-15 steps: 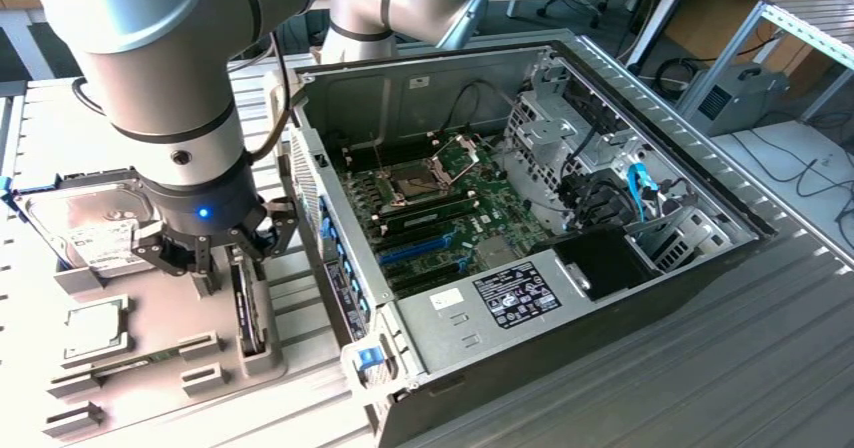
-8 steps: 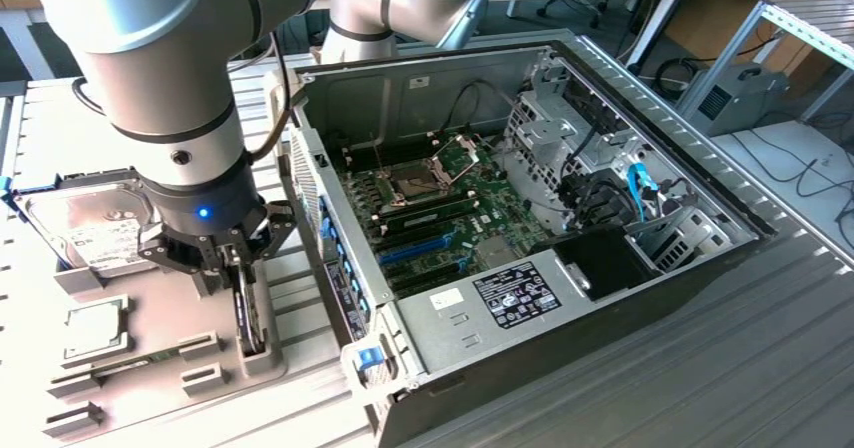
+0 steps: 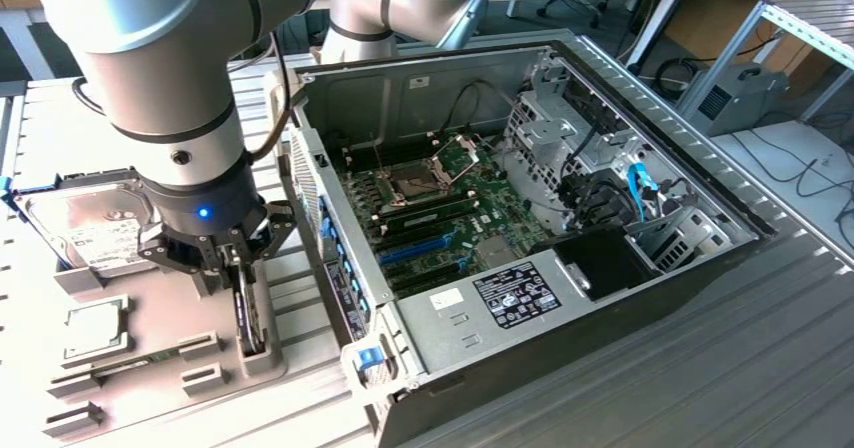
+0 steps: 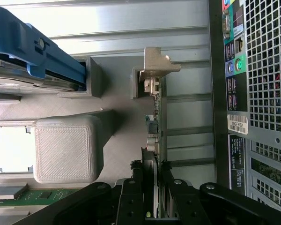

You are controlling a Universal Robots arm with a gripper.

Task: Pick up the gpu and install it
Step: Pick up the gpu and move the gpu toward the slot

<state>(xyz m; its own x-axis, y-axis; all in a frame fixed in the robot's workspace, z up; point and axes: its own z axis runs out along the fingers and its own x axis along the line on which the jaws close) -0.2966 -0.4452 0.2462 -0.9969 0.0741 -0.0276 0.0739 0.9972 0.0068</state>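
The gpu (image 3: 248, 320) stands on its edge in a slot of the grey holder (image 3: 274, 363), just off the open computer case (image 3: 534, 218) on the exterior view's left. My gripper (image 3: 236, 266) is down over the card's top edge. In the wrist view the thin dark card (image 4: 155, 123) runs away from me to its silver end bracket (image 4: 157, 65), and my gripper (image 4: 152, 174) is shut on it, with a black finger (image 4: 133, 180) pressed against each face. The card still sits in its holder. Blue expansion slots (image 3: 420, 253) lie on the motherboard inside the case.
A silver hard drive (image 3: 94, 230) in a blue caddy (image 4: 35, 51) and a square processor chip (image 3: 96, 330) rest in the same grey fixture, with a green memory stick (image 3: 127, 370) near its front. The case's perforated rear panel (image 4: 267, 70) stands close beside the card.
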